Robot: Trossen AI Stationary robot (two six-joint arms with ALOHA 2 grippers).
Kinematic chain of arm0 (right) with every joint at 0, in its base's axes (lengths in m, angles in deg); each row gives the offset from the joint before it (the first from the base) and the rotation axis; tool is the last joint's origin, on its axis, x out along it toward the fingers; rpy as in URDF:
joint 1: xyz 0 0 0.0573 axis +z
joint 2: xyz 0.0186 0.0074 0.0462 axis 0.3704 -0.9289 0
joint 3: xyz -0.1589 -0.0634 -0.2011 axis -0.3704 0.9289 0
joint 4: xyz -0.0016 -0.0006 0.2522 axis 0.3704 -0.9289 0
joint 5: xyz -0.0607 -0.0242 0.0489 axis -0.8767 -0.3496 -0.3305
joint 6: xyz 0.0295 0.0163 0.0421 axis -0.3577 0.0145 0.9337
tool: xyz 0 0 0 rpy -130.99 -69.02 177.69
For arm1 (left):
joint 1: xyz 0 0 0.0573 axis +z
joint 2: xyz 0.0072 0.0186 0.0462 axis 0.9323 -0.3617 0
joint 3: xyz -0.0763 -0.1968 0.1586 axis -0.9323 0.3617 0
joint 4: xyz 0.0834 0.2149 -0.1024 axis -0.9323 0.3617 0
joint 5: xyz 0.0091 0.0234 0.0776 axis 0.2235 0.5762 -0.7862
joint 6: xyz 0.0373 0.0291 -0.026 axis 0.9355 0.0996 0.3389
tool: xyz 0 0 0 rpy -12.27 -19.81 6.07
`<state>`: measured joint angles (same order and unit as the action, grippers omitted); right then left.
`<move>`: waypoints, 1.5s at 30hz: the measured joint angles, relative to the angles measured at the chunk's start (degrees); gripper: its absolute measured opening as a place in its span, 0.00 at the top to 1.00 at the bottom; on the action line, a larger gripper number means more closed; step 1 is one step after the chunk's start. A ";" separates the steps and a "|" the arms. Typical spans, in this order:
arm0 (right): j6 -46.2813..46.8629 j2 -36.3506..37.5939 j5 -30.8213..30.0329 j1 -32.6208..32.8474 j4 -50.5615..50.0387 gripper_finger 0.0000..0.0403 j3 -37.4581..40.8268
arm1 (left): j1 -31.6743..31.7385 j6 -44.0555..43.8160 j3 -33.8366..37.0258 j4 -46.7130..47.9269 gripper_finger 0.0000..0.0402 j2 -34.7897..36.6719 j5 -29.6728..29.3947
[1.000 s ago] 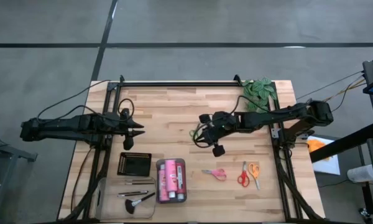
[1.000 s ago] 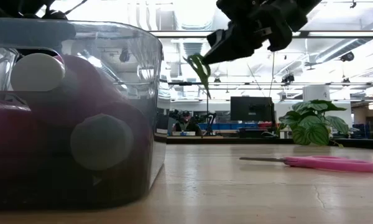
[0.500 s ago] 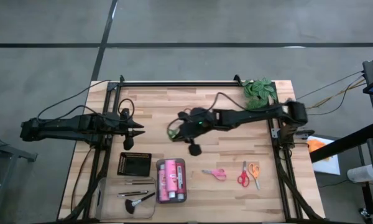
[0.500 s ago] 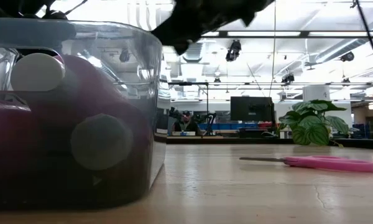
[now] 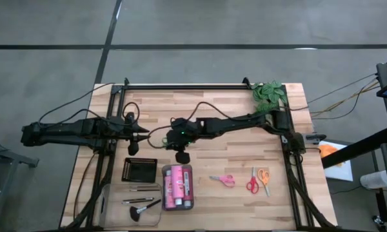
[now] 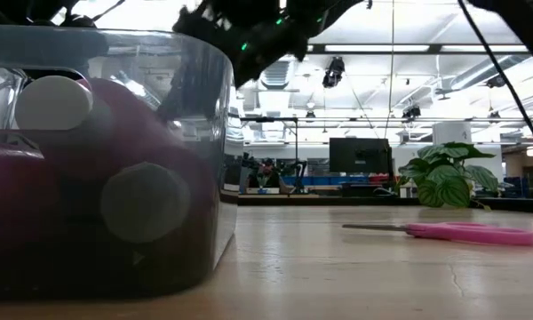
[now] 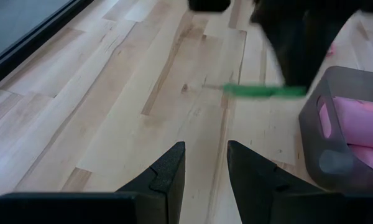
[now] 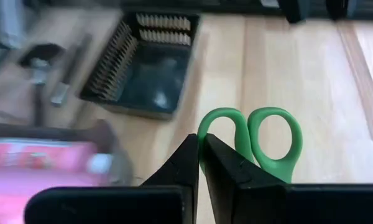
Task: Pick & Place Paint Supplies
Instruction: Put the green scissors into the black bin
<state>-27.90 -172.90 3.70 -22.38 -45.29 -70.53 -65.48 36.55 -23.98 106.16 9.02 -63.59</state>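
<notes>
My right gripper [image 5: 168, 135] reaches across to the table's left half and is shut on the green-handled scissors [image 8: 261, 140], above the wood near the black tray [image 5: 140, 169]. The scissors also show in the left wrist view [image 7: 261, 91]. My left gripper [image 5: 145, 135] is open and empty at the left, close to the right gripper. Three pink paint bottles [image 5: 177, 187] lie in a grey bin. Thin dark brushes and the fluffy brush [image 5: 138, 207] lie in a clear tray. Pink [image 5: 222, 180], red [image 5: 251, 183] and orange [image 5: 264, 177] scissors lie flat on the wood. My right gripper pinches the rim of one green handle loop [image 8: 203, 132] between its two shut fingers. The other loop stands free beside them. The scissors are lifted clear of the table and lie about level in the left wrist view; the fingers hide the blades.
The green plant [image 5: 269, 91] stands at the far right corner. The bin with the bottles fills the low view's left [image 6: 107, 160]. The pink scissors [image 6: 466, 233] lie on the wood to its right. Bare wood lies in the table's middle [image 5: 232, 154].
My right gripper has swept from the table's middle toward its left edge, carrying the green scissors clear of the wood, and now stands close to my left gripper above the area by the black tray. It has stayed shut on them.
</notes>
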 joint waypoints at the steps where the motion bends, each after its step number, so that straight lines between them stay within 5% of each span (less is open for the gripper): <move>1: -0.19 -1.08 -0.50 -0.02 -1.01 0.96 -1.11 | 0.00 0.00 0.00 0.00 0.70 0.00 0.00; 12: 2.66 -9.19 -0.30 -0.02 -2.22 0.96 -5.91 | 0.00 0.00 0.00 0.00 0.70 0.02 0.00; 25: 5.92 -9.99 -3.03 -0.64 -2.15 0.96 -5.51 | 0.00 0.00 0.00 0.00 0.70 0.02 0.00; 34: 5.51 -9.99 -1.53 -0.76 -1.60 0.80 -5.45 | 0.00 0.00 0.00 0.00 0.70 0.02 0.00; 45: 4.60 -8.69 0.25 -0.76 -1.84 0.79 -5.36 | 0.00 0.00 0.00 -0.01 0.70 0.01 0.00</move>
<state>-23.30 -181.58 3.96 -23.15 -47.13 -75.89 -65.48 36.55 -23.98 106.14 9.04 -63.59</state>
